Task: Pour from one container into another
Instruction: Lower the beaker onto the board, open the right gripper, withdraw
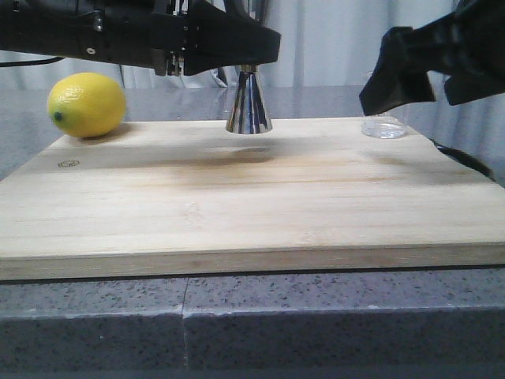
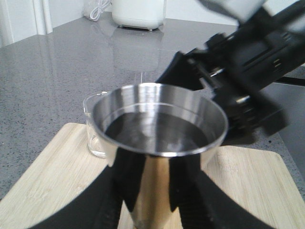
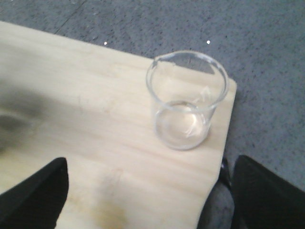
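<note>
Now the left gripper [image 2: 152,200] clasps the jigger [image 1: 248,103] upright; the right gripper [image 3: 143,191] hovers wide above the beaker [image 3: 187,100].

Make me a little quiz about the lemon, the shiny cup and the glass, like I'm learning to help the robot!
1. True or false: the left gripper is shut on the jigger.
2. Which thing sits at the far left corner of the wooden board? A) beaker B) lemon C) spoon
3. Fill in: the beaker stands upright near the board's ____ far corner, with the right gripper open and not touching it.

Key: 1 true: the fingers press both sides of the jigger, which is held above the board. 2 B, the lemon. 3 right.
</note>
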You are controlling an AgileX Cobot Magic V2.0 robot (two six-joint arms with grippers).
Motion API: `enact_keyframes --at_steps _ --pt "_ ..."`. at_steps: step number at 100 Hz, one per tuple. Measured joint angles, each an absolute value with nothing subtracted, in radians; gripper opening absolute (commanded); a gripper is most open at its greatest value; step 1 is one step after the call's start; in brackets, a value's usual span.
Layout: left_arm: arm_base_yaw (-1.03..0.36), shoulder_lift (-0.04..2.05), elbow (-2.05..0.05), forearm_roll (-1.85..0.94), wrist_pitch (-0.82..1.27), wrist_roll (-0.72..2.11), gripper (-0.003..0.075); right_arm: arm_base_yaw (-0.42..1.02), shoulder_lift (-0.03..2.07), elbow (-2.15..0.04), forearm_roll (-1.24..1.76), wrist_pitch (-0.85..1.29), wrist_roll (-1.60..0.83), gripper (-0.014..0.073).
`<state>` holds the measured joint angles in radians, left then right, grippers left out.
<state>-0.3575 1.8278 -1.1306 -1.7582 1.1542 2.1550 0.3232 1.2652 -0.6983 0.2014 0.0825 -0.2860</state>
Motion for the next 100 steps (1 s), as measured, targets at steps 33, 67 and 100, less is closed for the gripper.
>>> enact_keyframes --at_steps 33,67,100 --pt "-0.358 1.828 -1.131 -1.758 1.154 2.155 0.023 0.317 0.962 -0.698 0.183 0.471 -0.225 0.0605" --pt "-0.358 1.828 -1.131 -1.758 1.154 2.155 0.023 0.292 0.703 -0.698 -0.177 0.796 0.112 0.0604" --pt "-0.358 1.828 -1.131 -1.758 1.154 2.155 0.023 0.292 0.447 -0.698 -0.188 0.854 0.137 0.0605"
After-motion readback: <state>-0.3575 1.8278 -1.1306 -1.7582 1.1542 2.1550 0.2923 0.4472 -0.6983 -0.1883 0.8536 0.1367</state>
